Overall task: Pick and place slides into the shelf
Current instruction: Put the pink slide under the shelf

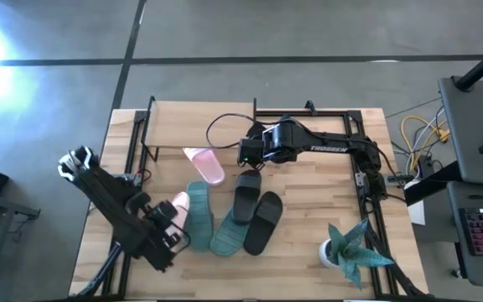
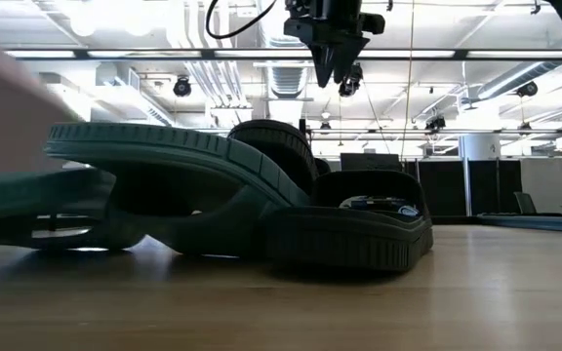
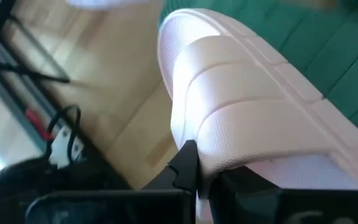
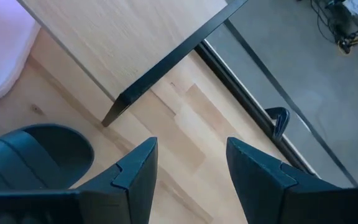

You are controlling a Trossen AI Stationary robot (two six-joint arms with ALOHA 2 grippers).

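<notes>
Well, from above, the left gripper (image 1: 173, 220) sits in the lower left of the frame, clenched on a pink slide (image 1: 179, 208) at the left edge of the pile. Just right of it lie two teal slides (image 1: 199, 214), then two black slides (image 1: 261, 221) fanned out toward the centre. A second pink slide (image 1: 205, 164) lies higher up, near the front edge of the shelf (image 1: 174, 126), whose light board fills the upper left of the table (image 1: 309, 210). The right gripper (image 1: 243, 152) hangs just right of that pink slide and above the black pair, fingers spread, touching nothing. A potted plant (image 1: 349, 247) stands in the lower right, well apart.

At table level, a teal slide (image 2: 183, 171) and a black slide (image 2: 359, 229) fill the middle of the frame, leaning on each other; a gripper (image 2: 335, 49) hangs at the top centre, clear of them.

In the left wrist view, the pink slide (image 3: 241, 112) fills the centre and right, its lower edge pinched where the dark fingers (image 3: 185, 165) meet at the bottom, with teal rubber behind it at the upper right.

In the right wrist view, the two fingers (image 4: 135, 174) stand apart with bare table between them; a black slide (image 4: 30, 152) shows at lower left, a pink one (image 4: 2, 50) at upper left, and the shelf corner (image 4: 135, 37) across the top.
</notes>
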